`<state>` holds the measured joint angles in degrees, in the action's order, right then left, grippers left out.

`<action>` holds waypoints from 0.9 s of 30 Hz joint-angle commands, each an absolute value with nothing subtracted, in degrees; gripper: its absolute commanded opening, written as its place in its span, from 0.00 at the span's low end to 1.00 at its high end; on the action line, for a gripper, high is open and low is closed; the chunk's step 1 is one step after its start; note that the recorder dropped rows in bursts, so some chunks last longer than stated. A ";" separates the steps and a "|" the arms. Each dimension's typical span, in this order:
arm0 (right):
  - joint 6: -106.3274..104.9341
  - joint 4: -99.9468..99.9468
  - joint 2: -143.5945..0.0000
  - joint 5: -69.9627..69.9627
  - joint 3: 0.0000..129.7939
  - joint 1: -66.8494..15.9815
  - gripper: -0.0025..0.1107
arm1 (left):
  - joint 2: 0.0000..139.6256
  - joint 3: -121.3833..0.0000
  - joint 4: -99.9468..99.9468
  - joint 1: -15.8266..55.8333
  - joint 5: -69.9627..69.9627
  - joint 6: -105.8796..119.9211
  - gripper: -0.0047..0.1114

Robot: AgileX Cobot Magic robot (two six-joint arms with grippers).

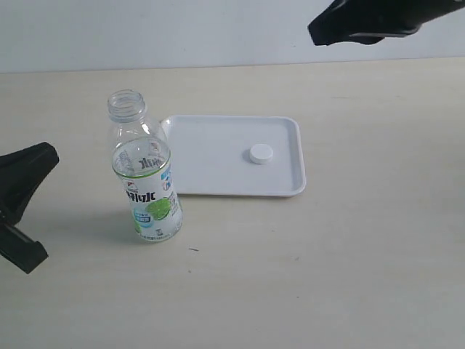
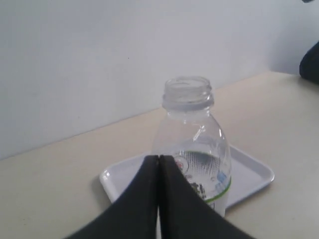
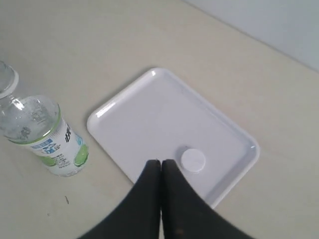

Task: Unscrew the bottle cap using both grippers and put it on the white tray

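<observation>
Cap (image 1: 261, 153) on tray (image 1: 207, 156), bottle (image 1: 145, 182) open (upright on desk (image 1: 327, 276)). Left gripper (image 2: 158, 160), right gripper (image 3: 160, 163): fingers clenched, empty. Looks done.

Bottle (image 1: 144, 174), clear plastic: white-and-green label (image 1: 150, 202) bearing large dark Chinese lettering, last character apparently 水. More dark lettering shows through the clear wall above it but is not legible. Small blue panel and fine print: too small to read.
</observation>
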<state>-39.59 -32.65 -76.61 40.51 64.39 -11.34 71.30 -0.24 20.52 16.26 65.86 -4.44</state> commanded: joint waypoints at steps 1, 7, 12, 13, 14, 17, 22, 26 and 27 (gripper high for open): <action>-40.76 -33.19 -66.56 33.16 56.28 -11.31 0.02 | 66.28 0.00 19.62 16.00 61.67 -11.62 0.04; -40.88 -33.88 -53.12 24.39 44.88 -11.31 0.02 | 58.25 0.00 19.51 16.00 54.89 -14.15 0.04; -40.88 -34.50 -42.69 18.52 37.90 -11.31 0.02 | 47.67 0.00 19.51 16.00 45.58 -17.13 0.04; -40.88 -34.50 -40.92 17.94 36.74 -11.31 0.02 | 45.10 0.00 19.51 16.00 43.46 -17.54 0.04; -40.77 -34.50 -39.28 17.31 35.63 -11.31 0.02 | 42.40 0.00 19.51 16.00 41.37 -18.18 0.04; -40.24 -35.60 -36.02 15.89 33.21 -11.31 0.02 | 34.49 0.00 19.51 16.00 35.58 -18.87 0.04; -40.14 -36.49 -34.64 15.74 32.75 -11.31 0.02 | 19.09 0.00 19.51 16.00 22.55 -21.29 0.04; -40.16 -36.49 -34.74 15.74 32.75 -11.31 0.02 | 9.97 0.00 19.51 16.00 15.72 -23.13 0.04; -40.16 -36.49 -34.74 15.74 32.75 -11.31 0.02 | 7.98 0.00 19.51 16.00 15.43 -24.21 0.04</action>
<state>-40.16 -36.26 -34.92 16.53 33.12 -11.34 11.21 -0.11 20.39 16.26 17.21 -22.29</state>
